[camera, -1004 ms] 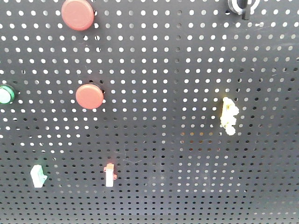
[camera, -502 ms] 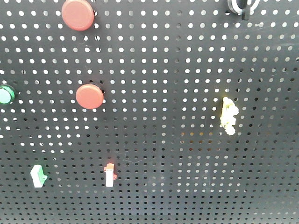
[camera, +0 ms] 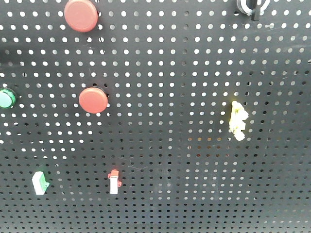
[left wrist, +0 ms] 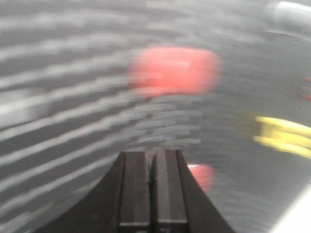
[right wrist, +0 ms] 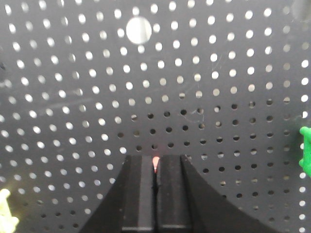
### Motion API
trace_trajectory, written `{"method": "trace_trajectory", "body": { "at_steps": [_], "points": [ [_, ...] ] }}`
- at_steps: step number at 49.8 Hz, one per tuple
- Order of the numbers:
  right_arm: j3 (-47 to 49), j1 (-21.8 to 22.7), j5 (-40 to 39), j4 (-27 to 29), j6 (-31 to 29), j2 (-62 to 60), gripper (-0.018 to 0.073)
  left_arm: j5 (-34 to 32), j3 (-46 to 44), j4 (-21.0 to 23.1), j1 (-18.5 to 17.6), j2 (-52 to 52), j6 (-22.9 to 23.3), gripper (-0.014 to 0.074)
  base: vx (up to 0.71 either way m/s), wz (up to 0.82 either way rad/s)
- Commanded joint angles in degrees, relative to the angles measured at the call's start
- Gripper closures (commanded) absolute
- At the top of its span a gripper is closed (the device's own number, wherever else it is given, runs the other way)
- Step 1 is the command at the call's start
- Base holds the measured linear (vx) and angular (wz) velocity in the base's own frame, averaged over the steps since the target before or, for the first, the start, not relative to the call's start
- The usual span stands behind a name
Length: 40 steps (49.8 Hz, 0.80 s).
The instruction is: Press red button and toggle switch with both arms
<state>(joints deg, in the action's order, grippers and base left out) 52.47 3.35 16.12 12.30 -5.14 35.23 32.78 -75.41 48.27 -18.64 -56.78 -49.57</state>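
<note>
Right above the left gripper (left wrist: 151, 155), whose fingers are pressed together, a red button (left wrist: 175, 70) shows in the wrist view. That whole picture is smeared, so I'd guess the arm is moving toward it. A second red blob sits just right of the fingertips.

The front camera shows basically the same pegboard (camera: 194, 48) as a second ago. Both red buttons and the red-tipped toggle switch (camera: 113, 182) haven't budged, and only the green button (camera: 6, 98) looks a bit duller. So I'd say nothing has been pressed or flipped yet.

No arm shows in the front view at all. Only the right wrist camera shows the right gripper (right wrist: 155, 160), fingers also closed, with the switch's red tip peeking out just above the fingertips.
</note>
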Motion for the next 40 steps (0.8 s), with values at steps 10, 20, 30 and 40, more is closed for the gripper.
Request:
{"method": "trace_trajectory", "body": {
  "at_steps": [10,20,30,40],
  "points": [
    [1.95,0.17,-4.09,-0.05,-0.74,0.62,0.0562,-3.76,-10.93,8.08,-2.75,-8.34,-5.26,0.0595,0.00,0.00],
    [1.95,0.17,-4.07,-0.08,-0.73,1.01,0.0562,-3.70,-15.87,8.45,-2.75,-11.58,-4.36,0.0595,0.00,0.00],
    [1.95,0.17,-4.18,-0.08,-0.73,1.00,0.0562,-4.67,-16.78,8.40,-2.75,-13.80,-3.33,0.0595,0.00,0.00],
    [1.95,0.17,-4.15,-0.20,-0.73,1.00,0.0562,-6.55,-16.78,8.40,-2.75,-15.53,-3.33,0.0595,0.00,0.00]
  ]
}}
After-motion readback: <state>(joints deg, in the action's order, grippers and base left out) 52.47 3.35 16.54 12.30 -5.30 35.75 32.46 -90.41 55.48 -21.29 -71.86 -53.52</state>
